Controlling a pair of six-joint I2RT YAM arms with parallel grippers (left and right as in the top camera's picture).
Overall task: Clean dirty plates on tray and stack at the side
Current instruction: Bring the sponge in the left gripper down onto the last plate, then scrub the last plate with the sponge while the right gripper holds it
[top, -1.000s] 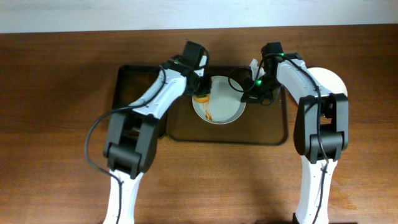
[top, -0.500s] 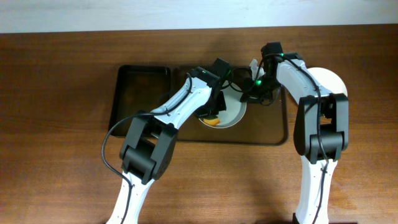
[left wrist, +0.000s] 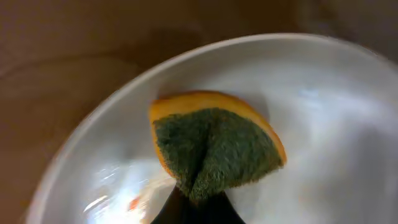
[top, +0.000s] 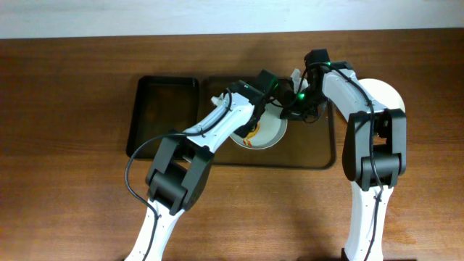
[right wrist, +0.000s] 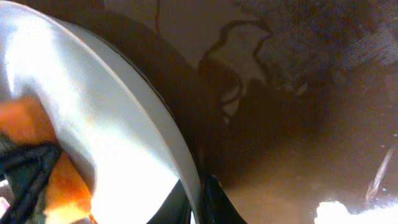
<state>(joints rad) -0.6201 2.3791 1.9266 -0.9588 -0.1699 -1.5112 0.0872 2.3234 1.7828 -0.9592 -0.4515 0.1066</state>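
Note:
A white plate (top: 270,129) with orange sauce streaks lies on the large dark tray (top: 312,148). My left gripper (top: 255,122) is shut on an orange-and-green sponge (left wrist: 214,144) pressed on the plate's inside (left wrist: 323,118). My right gripper (top: 288,110) is shut on the plate's right rim (right wrist: 186,180), one finger on each side. The sponge also shows in the right wrist view (right wrist: 43,162). Another white plate (top: 388,96) lies on the table right of the tray, partly hidden by my right arm.
A smaller, narrower black tray (top: 161,109) stands to the left of the large tray. A white part of my right gripper shows at the large tray's back edge. The wooden table (top: 65,145) runs all round.
My left gripper has swept the sponge from the plate's left side toward its near part. My right gripper has held the rim still.

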